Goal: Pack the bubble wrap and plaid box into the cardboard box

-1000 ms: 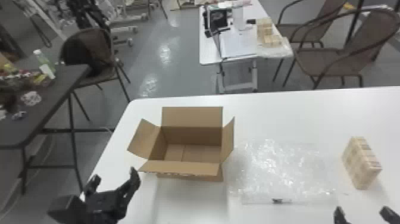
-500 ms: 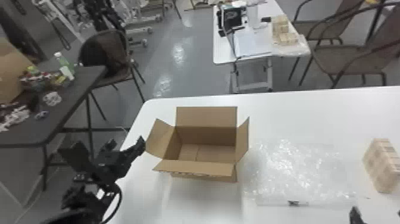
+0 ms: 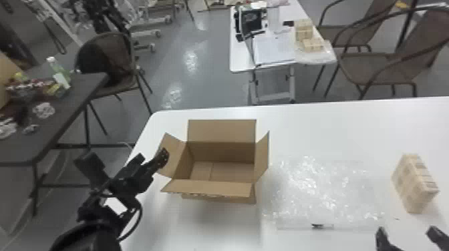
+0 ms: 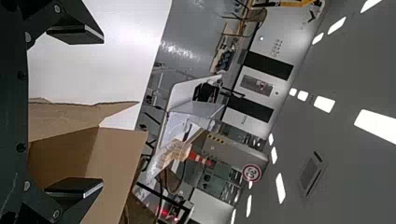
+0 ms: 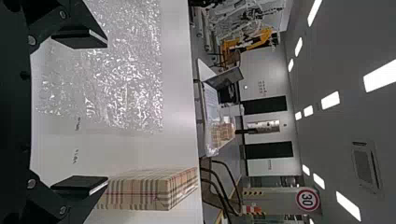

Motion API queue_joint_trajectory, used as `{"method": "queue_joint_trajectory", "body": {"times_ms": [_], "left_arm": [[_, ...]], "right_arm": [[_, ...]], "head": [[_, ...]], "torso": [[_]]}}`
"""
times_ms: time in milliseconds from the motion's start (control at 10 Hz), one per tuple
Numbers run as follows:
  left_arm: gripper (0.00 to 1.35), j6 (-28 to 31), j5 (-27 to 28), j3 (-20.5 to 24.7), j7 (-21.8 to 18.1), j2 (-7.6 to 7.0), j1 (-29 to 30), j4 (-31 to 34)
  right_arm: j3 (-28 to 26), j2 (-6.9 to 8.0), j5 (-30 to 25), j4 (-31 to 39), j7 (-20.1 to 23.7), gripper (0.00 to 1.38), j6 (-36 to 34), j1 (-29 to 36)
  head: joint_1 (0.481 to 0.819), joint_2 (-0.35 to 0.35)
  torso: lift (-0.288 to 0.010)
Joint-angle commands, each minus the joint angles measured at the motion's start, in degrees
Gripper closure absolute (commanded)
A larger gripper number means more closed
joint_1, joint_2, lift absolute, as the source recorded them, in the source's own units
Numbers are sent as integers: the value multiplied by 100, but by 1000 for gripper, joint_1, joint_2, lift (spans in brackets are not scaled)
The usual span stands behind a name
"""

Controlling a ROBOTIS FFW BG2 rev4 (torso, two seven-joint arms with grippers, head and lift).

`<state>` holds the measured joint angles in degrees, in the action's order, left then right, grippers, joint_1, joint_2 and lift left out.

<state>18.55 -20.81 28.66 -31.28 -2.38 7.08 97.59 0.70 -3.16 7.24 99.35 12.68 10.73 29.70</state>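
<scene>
The cardboard box point(image 3: 218, 190) stands with its flaps spread on the white table. At its left flap is my left gripper point(image 3: 152, 160); in the left wrist view the left gripper point(image 4: 77, 112) is open, one finger overlapping the box point(image 4: 112, 172). Bubble wrap point(image 3: 320, 190) lies flat, right of the box. Farther right stands the plaid box point(image 3: 414, 183). My right gripper point(image 3: 407, 235) is open at the table's near side, by the wrap's near right corner. From the right wrist view, the right gripper point(image 5: 79, 112) has the bubble wrap point(image 5: 116, 70) and plaid box point(image 5: 149, 189) beyond its parted fingers.
The white table point(image 3: 334, 130) ends at a far edge behind the box. A dark side table point(image 3: 77, 100) with clutter stands at the left. Another white table point(image 3: 240, 63) and brown chairs point(image 3: 377, 66) are farther back.
My left gripper has moved forward and right, up to the box's left flap. The head view has shifted slightly, first one way and then back; the box, wrap and plaid box rest where they were.
</scene>
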Motion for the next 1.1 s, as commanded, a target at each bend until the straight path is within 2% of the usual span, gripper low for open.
{"method": "queue_joint_trajectory", "body": {"times_ms": [0,200,300,400,500,700,800,900,1000], "left_arm": [[213,-80,33,-132,-80,-52,-199,-398],[213,-71,42,-211,-80,-236,-243,-627],[234,-167,68,-203,-80,-254,-260,-697],[440,-211,86,-168,-80,-219,-278,-724],[809,-334,173,-141,-62,-193,-295,-750],[828,-422,182,-53,-45,-87,-313,-759],[891,-431,191,-62,-45,-87,-295,-759],[1199,-422,191,-62,8,-52,-286,-759],[1211,-449,217,-18,26,18,-286,-759]], "right_arm": [[0,0,23,-21,33,246,-1,-52],[0,0,67,-47,59,246,-10,-70],[0,0,76,-47,59,246,-10,-70],[0,0,85,-56,59,246,-1,-70],[0,0,93,-56,59,246,-10,-70],[0,0,93,-65,68,246,-10,-70],[0,0,102,-74,68,246,-10,-78],[0,0,102,-74,77,246,-10,-78],[0,0,102,-65,77,246,-10,-78]], "head": [[695,240],[695,226],[695,226],[695,228],[695,231],[695,239],[695,242],[695,242],[695,243]], "torso": [[-89],[-89],[-89],[-89],[-89],[-89],[-89],[-89],[-89]]}}
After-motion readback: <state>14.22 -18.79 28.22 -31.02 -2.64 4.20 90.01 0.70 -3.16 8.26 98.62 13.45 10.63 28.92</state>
